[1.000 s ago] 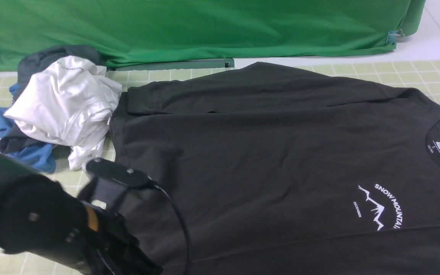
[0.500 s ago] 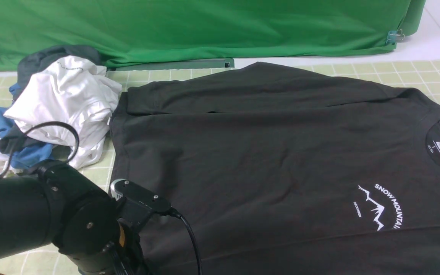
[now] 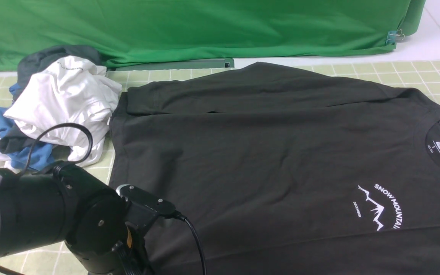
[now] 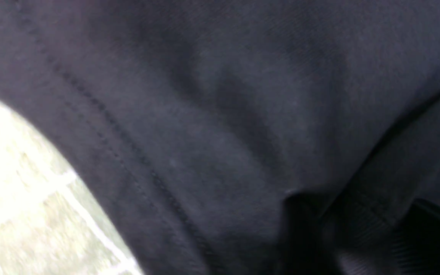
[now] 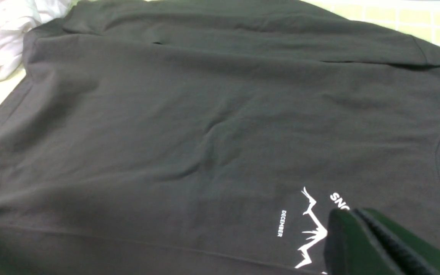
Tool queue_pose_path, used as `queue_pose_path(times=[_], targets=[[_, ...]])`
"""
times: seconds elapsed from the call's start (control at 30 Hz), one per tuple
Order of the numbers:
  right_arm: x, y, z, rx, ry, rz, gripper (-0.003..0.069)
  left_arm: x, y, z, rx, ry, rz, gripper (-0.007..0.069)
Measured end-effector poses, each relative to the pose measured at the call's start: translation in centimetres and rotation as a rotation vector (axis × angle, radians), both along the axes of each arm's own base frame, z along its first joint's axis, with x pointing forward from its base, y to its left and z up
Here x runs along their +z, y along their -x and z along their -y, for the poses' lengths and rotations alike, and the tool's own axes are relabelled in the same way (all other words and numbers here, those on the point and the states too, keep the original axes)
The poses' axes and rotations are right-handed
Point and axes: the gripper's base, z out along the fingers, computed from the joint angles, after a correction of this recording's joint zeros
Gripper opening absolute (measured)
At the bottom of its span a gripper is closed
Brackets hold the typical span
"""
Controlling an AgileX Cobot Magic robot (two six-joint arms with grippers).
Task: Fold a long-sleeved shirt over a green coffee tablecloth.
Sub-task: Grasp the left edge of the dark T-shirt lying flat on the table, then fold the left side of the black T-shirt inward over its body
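Observation:
The black long-sleeved shirt (image 3: 266, 152) lies flat on the pale green gridded tablecloth (image 3: 414, 70), collar to the right, with its far sleeve folded across the body. My left arm (image 3: 52, 221) covers the shirt's near left corner and hides its gripper in the front view. In the left wrist view the left gripper (image 4: 357, 214) sits at the shirt's hem (image 4: 128, 160), fingers apart with dark cloth between them; that view is blurred. My right gripper (image 5: 348, 212), green-padded, is shut and empty high above the table. It is out of the front view.
A heap of white, blue and dark grey garments (image 3: 59, 99) lies on the cloth just left of the shirt's hem. A plain vivid green backdrop (image 3: 189, 26) hangs along the far edge. Bare tablecloth (image 4: 21, 198) shows beside the hem.
My left arm has turned and shifted right, settling lower over the shirt's near left corner; its cable loop has come into view. The shirt has not moved.

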Motion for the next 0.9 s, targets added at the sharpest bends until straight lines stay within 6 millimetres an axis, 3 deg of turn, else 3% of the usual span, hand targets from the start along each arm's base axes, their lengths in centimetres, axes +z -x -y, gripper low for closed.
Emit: queue_pose_path(times=[0.03, 0.13, 0.2, 0.33, 0.5, 0.6, 0.63, 0.67, 0.77, 0.9], targets=[[0.0, 0.0, 0.0, 0.000, 0.000, 0.000, 0.0017, 0.0, 0.1, 0.0, 0.004, -0.002, -0.012, 0.0211], [0.0, 0.0, 0.0, 0.000, 0.000, 0.000, 0.0017, 0.0, 0.3, 0.0, 0.011, -0.008, -0.036, 0.0103], [0.0, 0.0, 0.0, 0.000, 0.000, 0.001, 0.0018, 0.1, 0.4, 0.0, 0.017, -0.006, -0.049, 0.0063], [0.0, 0.0, 0.0, 0.000, 0.000, 0.001, 0.0022, 0.1, 0.7, -0.2, 0.016, -0.022, -0.077, 0.0062], [0.0, 0.0, 0.0, 0.000, 0.000, 0.001, 0.0028, 0.1, 0.7, -0.2, 0.013, -0.031, -0.086, 0.0133], [0.0, 0.0, 0.0, 0.000, 0.000, 0.001, 0.0033, 0.7, 0.7, -0.2, 0.011, -0.051, -0.126, 0.0272], [0.0, 0.0, 0.0, 0.000, -0.001, 0.002, 0.0034, 0.7, 0.6, -0.1, 0.011, -0.049, -0.124, 0.0272], [0.0, 0.0, 0.0, 0.000, -0.001, 0.002, 0.0034, 1.1, 0.5, 0.0, 0.014, -0.050, -0.138, 0.0335], [0.0, 0.0, 0.0, 0.000, -0.001, 0.003, 0.0037, 1.6, 0.4, 0.3, 0.020, -0.044, -0.151, 0.0423], [0.0, 0.0, 0.0, 0.000, 0.000, 0.003, 0.0038, 1.5, 0.3, 0.1, 0.006, -0.062, -0.144, 0.0454]])
